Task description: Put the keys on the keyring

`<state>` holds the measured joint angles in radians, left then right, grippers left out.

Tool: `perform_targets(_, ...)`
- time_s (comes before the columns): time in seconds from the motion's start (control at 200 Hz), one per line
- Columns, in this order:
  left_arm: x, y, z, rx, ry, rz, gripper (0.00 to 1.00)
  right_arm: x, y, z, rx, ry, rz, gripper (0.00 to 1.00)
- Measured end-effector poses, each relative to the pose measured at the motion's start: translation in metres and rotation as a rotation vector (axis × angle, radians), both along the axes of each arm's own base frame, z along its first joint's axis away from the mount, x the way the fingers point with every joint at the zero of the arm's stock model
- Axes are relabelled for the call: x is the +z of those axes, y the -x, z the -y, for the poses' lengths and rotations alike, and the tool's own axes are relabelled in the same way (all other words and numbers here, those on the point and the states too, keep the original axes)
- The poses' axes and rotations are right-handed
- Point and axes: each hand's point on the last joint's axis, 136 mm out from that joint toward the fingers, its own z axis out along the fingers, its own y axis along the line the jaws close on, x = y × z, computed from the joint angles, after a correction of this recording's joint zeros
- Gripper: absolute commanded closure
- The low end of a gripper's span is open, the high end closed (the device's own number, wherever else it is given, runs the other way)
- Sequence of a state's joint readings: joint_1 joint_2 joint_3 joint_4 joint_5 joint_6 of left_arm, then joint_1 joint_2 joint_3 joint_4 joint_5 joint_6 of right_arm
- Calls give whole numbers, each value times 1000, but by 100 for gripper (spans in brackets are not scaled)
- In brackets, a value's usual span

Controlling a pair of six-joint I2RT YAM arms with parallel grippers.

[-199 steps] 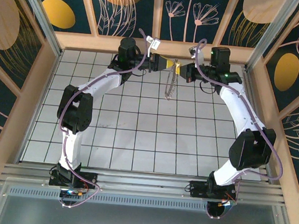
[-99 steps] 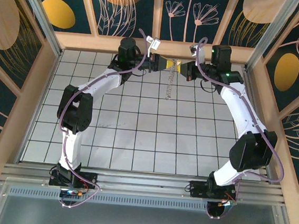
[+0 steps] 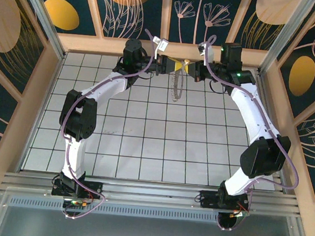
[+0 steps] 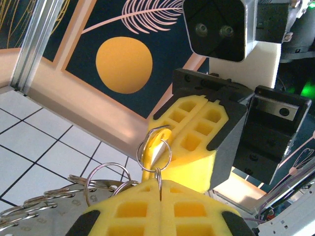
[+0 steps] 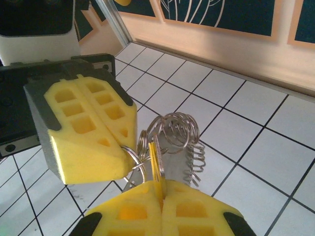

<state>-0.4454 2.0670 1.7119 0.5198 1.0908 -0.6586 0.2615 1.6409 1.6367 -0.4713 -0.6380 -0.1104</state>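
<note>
Item: keyring (image 3: 177,86), a silvery chain of loops. You find it hanging over the far tiles of the table (image 3: 144,144), one small ring clenched in your left gripper (image 3: 177,67). Item: key (image 5: 153,158), brass, pinched on edge in your right gripper (image 3: 187,70) against that ring; you cannot tell whether it is threaded. Change since a second ago: the right gripper sits closer to the left, and the loop hangs narrower.

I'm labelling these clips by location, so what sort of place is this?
Probably a purpose-built robot test cell, not a home or workshop: a white gridded tile floor, wood-framed walls close around it with navy-and-gold floral panels, and an aluminium mounting rail along the near edge.
</note>
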Motion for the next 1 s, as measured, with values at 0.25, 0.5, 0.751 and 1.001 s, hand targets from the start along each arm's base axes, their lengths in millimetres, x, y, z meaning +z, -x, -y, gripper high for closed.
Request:
perform_targets(0.25, -2, -1, 0, 3, -3, -7, 100, -27, 7, 7, -17, 14, -46, 100)
perform_targets(0.5, -3, 0, 0, -1, -4, -14, 100, -24, 10, 8, -23, 5, -29, 100)
perform_targets(0.751, 0, 1, 1, -2, 2, -5, 100, 4, 6, 5, -14, -10, 15, 100)
perform_targets(1.001, 2, 1, 1, -2, 7, -2, 100, 6, 4, 0, -6, 2, 9, 100)
